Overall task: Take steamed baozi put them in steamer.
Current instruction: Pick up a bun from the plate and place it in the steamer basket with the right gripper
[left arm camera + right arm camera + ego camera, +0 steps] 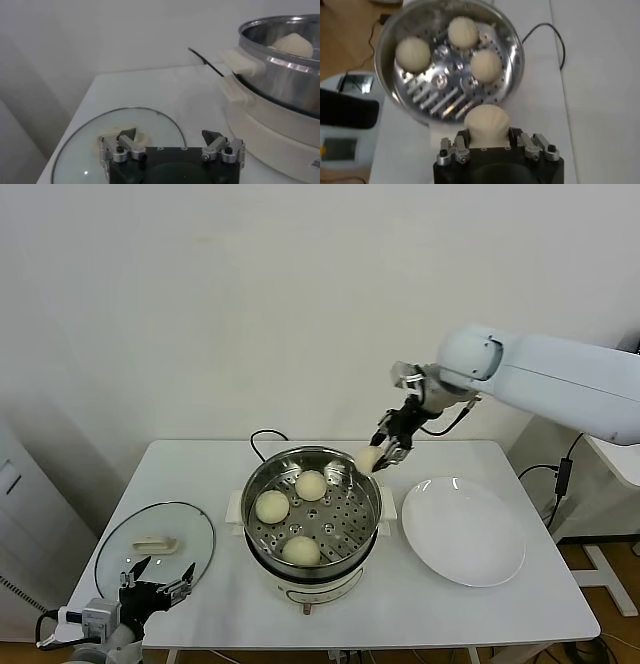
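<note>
The steel steamer (258, 484) stands mid-table with three cream-white baozi on its perforated tray (311, 485) (272, 506) (301, 550). My right gripper (383, 452) is shut on the fourth baozi (368, 459) and holds it in the air just above the steamer's far right rim. In the right wrist view the held baozi (486, 122) sits between the fingers (461, 140), with the steamer (513, 42) and its three buns beyond. My left gripper (157, 583) is open and empty, parked low at the table's front left, over the glass lid.
A round glass lid (195, 529) with a cream handle lies left of the steamer; it also shows in the left wrist view (160, 122). An empty white plate (462, 530) lies right of the steamer. A black cord (258, 439) runs behind it.
</note>
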You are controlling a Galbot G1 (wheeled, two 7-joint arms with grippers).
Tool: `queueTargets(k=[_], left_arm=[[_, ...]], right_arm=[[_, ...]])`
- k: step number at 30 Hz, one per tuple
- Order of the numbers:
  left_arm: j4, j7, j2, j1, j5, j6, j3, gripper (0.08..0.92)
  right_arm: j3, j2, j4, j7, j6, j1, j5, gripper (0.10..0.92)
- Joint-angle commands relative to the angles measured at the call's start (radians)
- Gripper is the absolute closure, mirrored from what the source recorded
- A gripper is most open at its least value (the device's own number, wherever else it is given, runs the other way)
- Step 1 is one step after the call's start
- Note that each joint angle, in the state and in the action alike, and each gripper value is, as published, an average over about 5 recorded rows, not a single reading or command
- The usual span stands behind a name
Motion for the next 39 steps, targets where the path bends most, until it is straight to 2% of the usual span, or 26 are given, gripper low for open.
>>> queueTargets(k=[1, 9, 28, 32, 39], left_arm=[[0.002, 0.0, 0.003, 0.0, -0.001, 0.0, -0.001, 0.177], [0.005, 0.0, -0.004, 0.002, -0.001, -0.002, -0.003, 0.177], [0.01, 0.0, -0.008, -0.001, -0.002, -0.002, -0.004, 0.177], [0.01, 0.0, -0.009, 0.001, -0.002, -0.002, -0.005, 0.177], [0.006, 0.0, -0.012, 0.006, -0.001, -0.004, -0.006, 0.177]], right_arm=[[-0.045, 0.058, 0.132, 0.185, -0.142, 0.002, 0.112, 0.533], [-0.048, 0.081, 0.159, 0.263, -0.182, -0.055, 0.099, 0.533], [-0.022, 0.099, 0.135, 0.328, -0.202, -0.182, 0.062, 0.525], [-0.02, 0.099, 0.137, 0.325, -0.205, -0.182, 0.062, 0.466], [0.011, 0.074, 0.139, 0.304, -0.208, -0.154, 0.07, 0.278]])
